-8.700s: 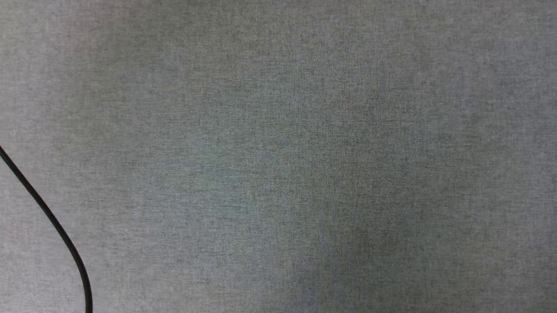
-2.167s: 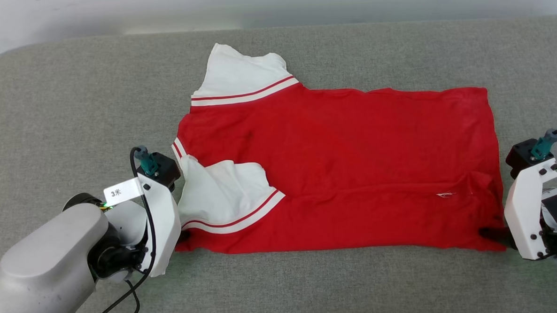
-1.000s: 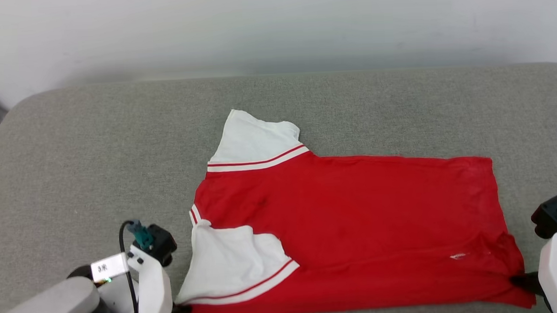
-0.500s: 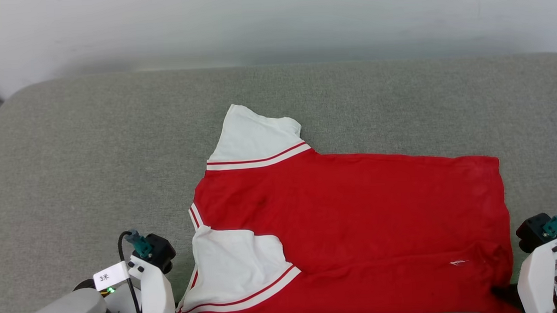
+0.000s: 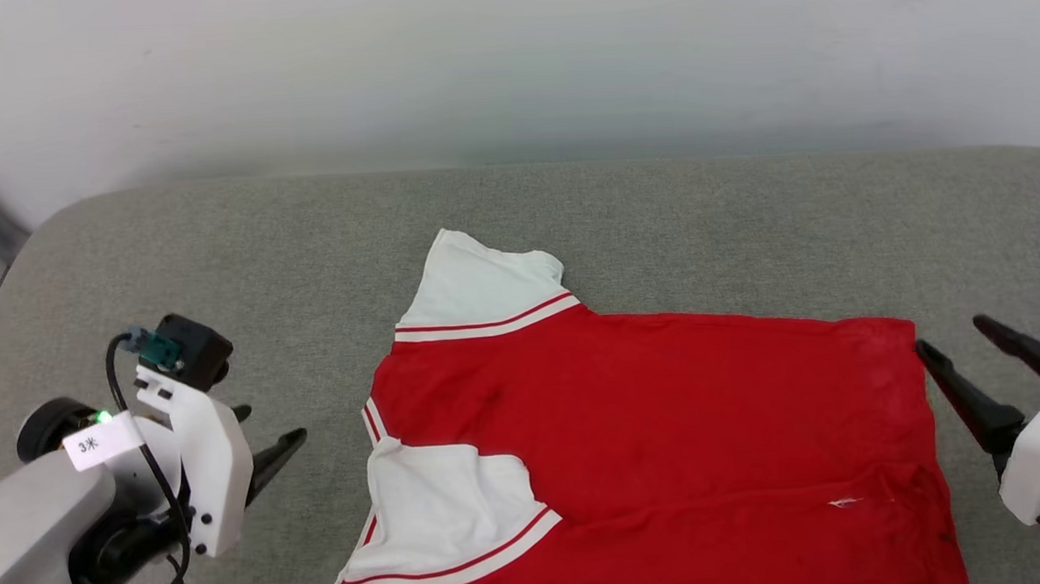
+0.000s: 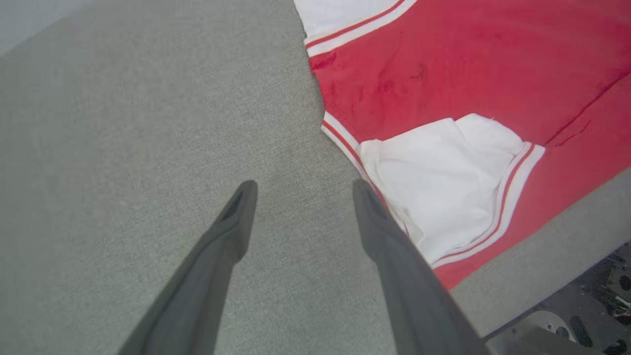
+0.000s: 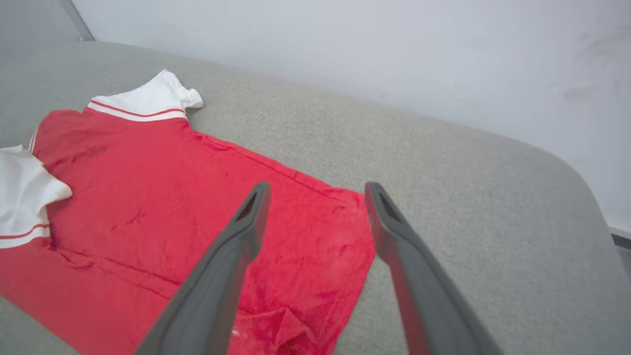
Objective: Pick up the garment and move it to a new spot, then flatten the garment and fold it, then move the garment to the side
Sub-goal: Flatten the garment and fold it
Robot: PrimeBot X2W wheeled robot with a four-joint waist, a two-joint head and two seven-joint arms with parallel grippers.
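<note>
The garment (image 5: 666,426), red with white sleeves, lies flat on the grey padded surface (image 5: 221,270), plain side up. Its far sleeve (image 5: 480,285) spreads toward the back, while the near sleeve (image 5: 446,506) is folded over onto the red body. My left gripper (image 5: 271,424) hovers open left of the collar end, apart from the cloth, with nothing between its fingers. My right gripper (image 5: 952,333) stands open just off the hem's far right corner. Through the left wrist view the left gripper (image 6: 303,187) is over bare surface beside the garment (image 6: 443,88). The right gripper (image 7: 318,190) hangs above the garment's (image 7: 172,182) hem corner.
A pale wall (image 5: 510,64) runs behind the surface's rounded far edge. The surface's near edge (image 6: 532,256) shows in the left wrist view, with dark floor and the robot's base (image 6: 567,325) below it. Bare grey surface lies left and right of the garment.
Both grippers have opened, let go of the garment's near corners, and lifted outward and away from it. The garment stays flat; the head camera shifted a little.
</note>
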